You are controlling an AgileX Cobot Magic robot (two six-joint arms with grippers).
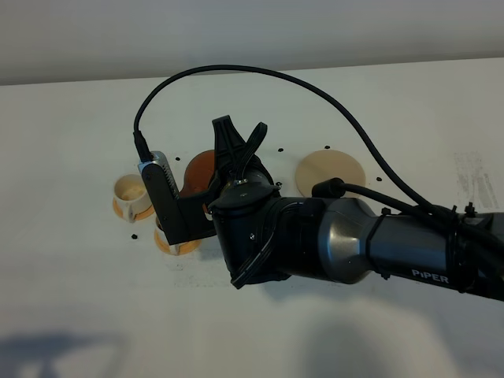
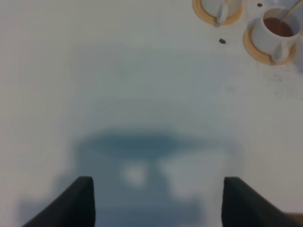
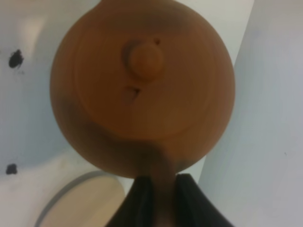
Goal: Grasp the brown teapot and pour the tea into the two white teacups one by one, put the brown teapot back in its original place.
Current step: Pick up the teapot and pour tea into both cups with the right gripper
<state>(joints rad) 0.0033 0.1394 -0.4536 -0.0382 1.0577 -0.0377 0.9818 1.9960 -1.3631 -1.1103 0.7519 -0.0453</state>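
Note:
The brown teapot (image 1: 200,168) is held above the table beside the two white teacups, mostly hidden by the arm. My right gripper (image 1: 241,143) is shut on its side handle. In the right wrist view the teapot (image 3: 142,85) shows from above, its handle between the fingers of the gripper (image 3: 160,191). One cup (image 1: 132,191) stands on an orange saucer. The other cup's saucer (image 1: 175,245) peeks out under the wrist camera. The left wrist view shows one cup (image 2: 275,29) holding brown tea and the other cup (image 2: 219,6) cut off. The cream coaster (image 1: 329,172) lies bare. My left gripper (image 2: 158,203) is open and empty.
The white table (image 1: 94,315) has small black marks near the cups. A black cable (image 1: 260,72) arcs over the right arm. A pale round rim (image 3: 83,201) shows below the teapot in the right wrist view; I cannot tell what it is.

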